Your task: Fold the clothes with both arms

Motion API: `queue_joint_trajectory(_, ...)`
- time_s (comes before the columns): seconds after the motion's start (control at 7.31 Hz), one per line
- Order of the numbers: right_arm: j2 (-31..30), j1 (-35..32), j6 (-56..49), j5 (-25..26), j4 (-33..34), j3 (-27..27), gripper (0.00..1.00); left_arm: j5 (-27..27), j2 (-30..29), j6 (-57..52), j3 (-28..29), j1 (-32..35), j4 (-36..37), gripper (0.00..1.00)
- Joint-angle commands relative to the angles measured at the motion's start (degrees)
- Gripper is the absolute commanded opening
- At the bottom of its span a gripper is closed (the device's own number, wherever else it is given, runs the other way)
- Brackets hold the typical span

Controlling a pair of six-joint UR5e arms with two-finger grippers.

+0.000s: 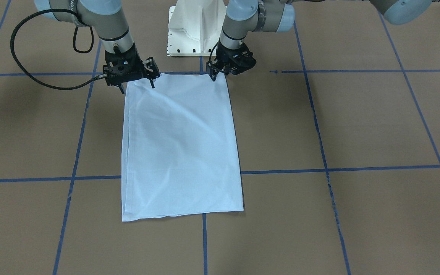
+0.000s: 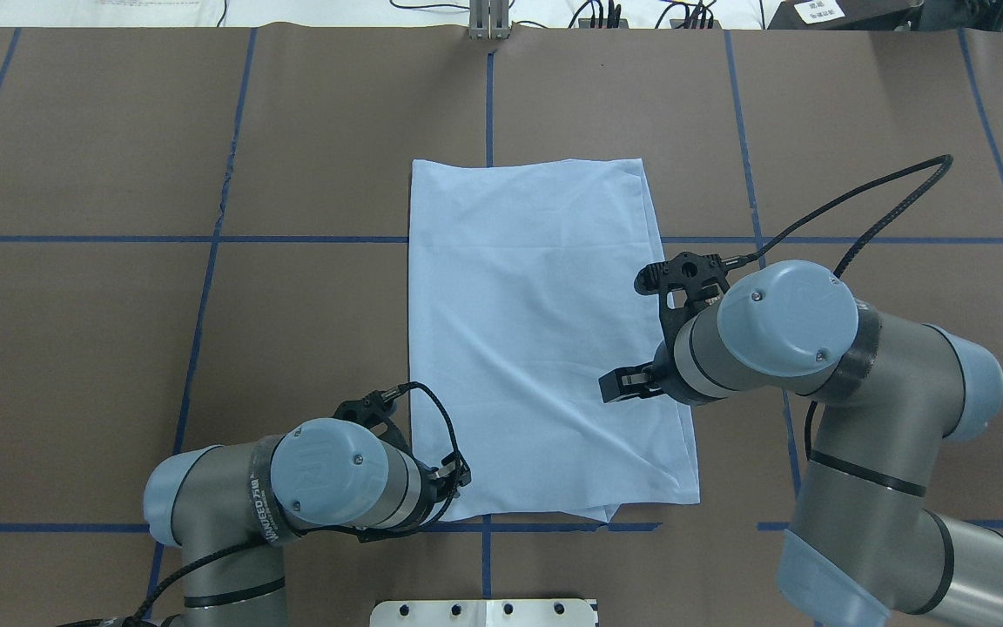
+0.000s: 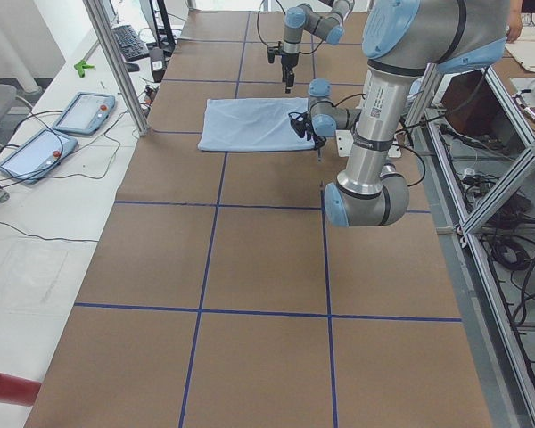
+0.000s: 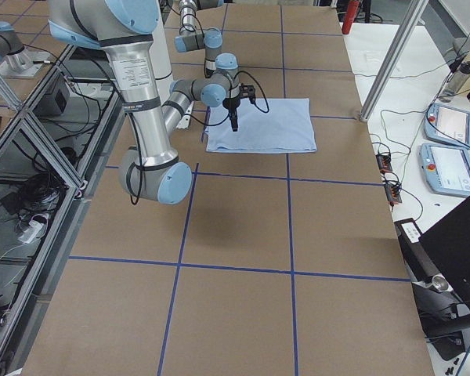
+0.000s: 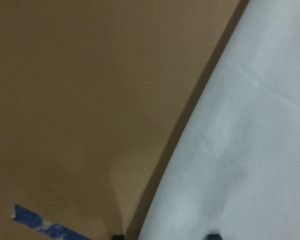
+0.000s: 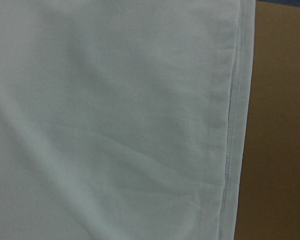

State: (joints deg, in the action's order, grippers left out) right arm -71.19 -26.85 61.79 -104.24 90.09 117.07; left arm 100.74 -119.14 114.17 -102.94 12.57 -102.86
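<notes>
Currently the right tool [image 1: 137, 87] is seen with its fingers spread wide, one over the bench just outside the T-shirt's [image 1: 181, 152] long right side, the other over the cloth by that side. Nothing is held between them, and the tips are well above the fabric. The left tool [image 1: 213, 76] is set at the near left corner, pointed down at the cloth's edge. From the front its jaws cannot be judged, but in the left wrist view two dark fingertips [image 5: 215, 235] are noted apart at the bottom of the frame, one over the bench and one over the shirt, with the shirt's edge running between. The tool is thus recorded as partly parted, less widely than the right, and no cloth is seen gathered in it. The T-shirt is laid flat on the brown bench [image 1: 357, 126], directly ahead of the white pedestal [image 1: 193, 30]. It is folded into a long rectangle whose length runs away from the robot and across one of the blue tape lines [image 1: 357, 168]. Only plain pale blue fabric is shown, marked by shallow diagonal creases. A stitched hem [image 6: 230, 125] is seen along the long side on the robot's right, and from overhead a lower layer is seen peeking out near the near right corner.
</notes>
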Motion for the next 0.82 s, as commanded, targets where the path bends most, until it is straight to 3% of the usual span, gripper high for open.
queue_joint_trajectory(0.0,0.0,-0.14,0.0,0.0,0.0,0.0,1.0,0.07,-0.13,0.08,-0.16,0.0,0.03,0.62)
queue_joint_trajectory(0.41,0.0,-0.22,0.09,0.0,0.0,0.0,1.0,0.07,-0.13,0.08,-0.25,0.0,0.03,0.09)
queue_joint_trajectory(0.55,0.0,-0.22,0.18,0.0,0.0,0.0,1.0,0.07,-0.13,0.08,-0.42,0.0,0.03,0.0)
queue_joint_trajectory(0.68,-0.09,-0.22,0.18,0.0,0.0,0.0,1.0,0.15,-0.04,-0.09,-0.94,0.09,0.12,0.0)
